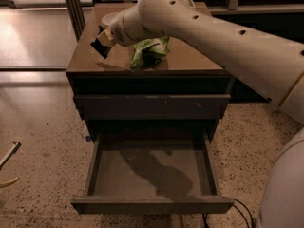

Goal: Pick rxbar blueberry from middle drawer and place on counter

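No text is readable, even near the pincer (101, 45) above the counter (190, 61).

Quantities: one desk (190, 63); below it, one open middle drawer (152, 205) and one closed drawer (152, 107). On the desk: one green bag (149, 51), one bowl (108, 19). Above the desk's left side, one gripper (105, 39) holds one rxbar blueberry (100, 46).
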### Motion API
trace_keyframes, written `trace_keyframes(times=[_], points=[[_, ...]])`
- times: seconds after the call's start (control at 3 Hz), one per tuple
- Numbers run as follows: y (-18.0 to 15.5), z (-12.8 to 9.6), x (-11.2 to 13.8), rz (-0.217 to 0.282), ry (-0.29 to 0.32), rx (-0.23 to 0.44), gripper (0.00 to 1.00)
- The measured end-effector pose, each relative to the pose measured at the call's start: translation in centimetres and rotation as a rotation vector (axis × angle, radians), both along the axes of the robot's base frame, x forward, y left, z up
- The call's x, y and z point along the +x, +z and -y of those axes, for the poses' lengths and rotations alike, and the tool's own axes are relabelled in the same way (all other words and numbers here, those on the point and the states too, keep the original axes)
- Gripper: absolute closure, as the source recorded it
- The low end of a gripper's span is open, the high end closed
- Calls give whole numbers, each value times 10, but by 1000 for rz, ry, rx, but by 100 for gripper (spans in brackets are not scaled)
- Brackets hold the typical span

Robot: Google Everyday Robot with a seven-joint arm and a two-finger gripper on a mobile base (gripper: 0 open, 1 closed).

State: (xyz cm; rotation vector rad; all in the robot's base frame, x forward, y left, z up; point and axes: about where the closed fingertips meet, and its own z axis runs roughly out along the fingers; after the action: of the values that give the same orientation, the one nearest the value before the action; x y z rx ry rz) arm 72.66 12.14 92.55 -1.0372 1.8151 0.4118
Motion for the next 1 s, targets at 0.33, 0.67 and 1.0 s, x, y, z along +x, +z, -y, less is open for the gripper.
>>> trace_keyframes(times=[0.33, 0.67, 1.0], points=[[-14, -6, 13, -28, -7, -18, 100], [-25, -3, 24, -38, -38, -20, 100], [-32, 0, 32, -42, -61, -11, 81]])
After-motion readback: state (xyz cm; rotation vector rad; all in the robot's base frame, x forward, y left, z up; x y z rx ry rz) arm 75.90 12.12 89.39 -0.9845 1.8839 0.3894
